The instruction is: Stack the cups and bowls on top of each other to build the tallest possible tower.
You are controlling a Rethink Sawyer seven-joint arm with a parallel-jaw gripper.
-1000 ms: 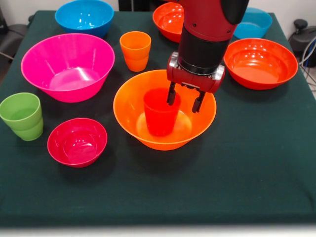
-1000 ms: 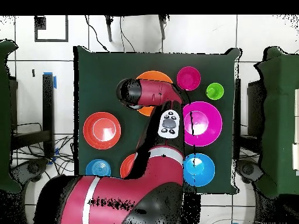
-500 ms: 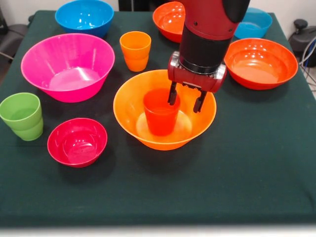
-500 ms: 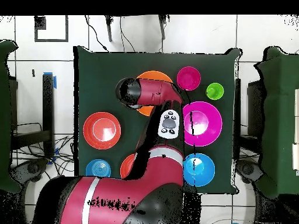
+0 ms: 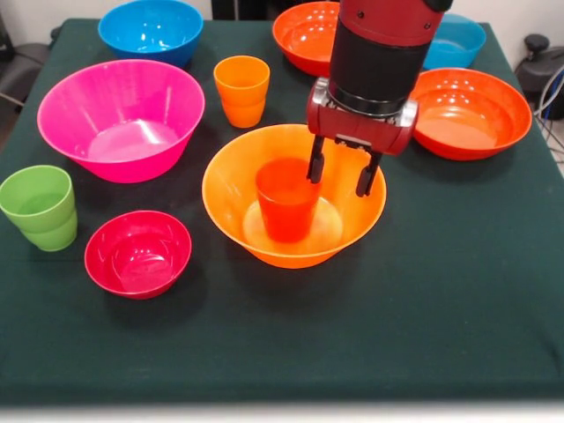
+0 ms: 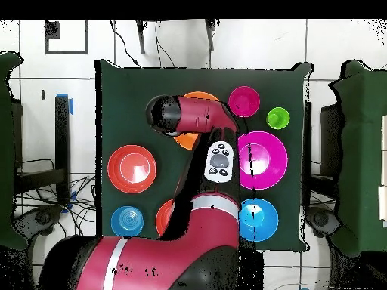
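Note:
The tower is a wide orange bowl point(image 5: 231, 189) at the table's middle with a red-orange cup point(image 5: 286, 201) standing upright inside it. My gripper point(image 5: 341, 174) hangs open and empty over the bowl's right half, just right of the cup and clear of it. An orange cup point(image 5: 241, 90) stands behind the bowl, and a light green cup point(image 5: 40, 207) is at the far left. Around them are a big pink bowl point(image 5: 121, 119), a small crimson bowl point(image 5: 137, 253), a blue bowl point(image 5: 151, 29) and two red-orange bowls point(image 5: 464, 112) point(image 5: 304, 35). In the overhead view the arm point(image 6: 189, 117) covers most of the orange bowl point(image 6: 200, 97).
A light blue bowl point(image 5: 456, 40) sits at the back right corner, partly behind the arm. Dark green cloth point(image 5: 370, 317) covers the table, with bare cloth along the front and the right front.
My gripper has risen and shifted right, away from the red-orange cup. The cup stays standing in the orange bowl.

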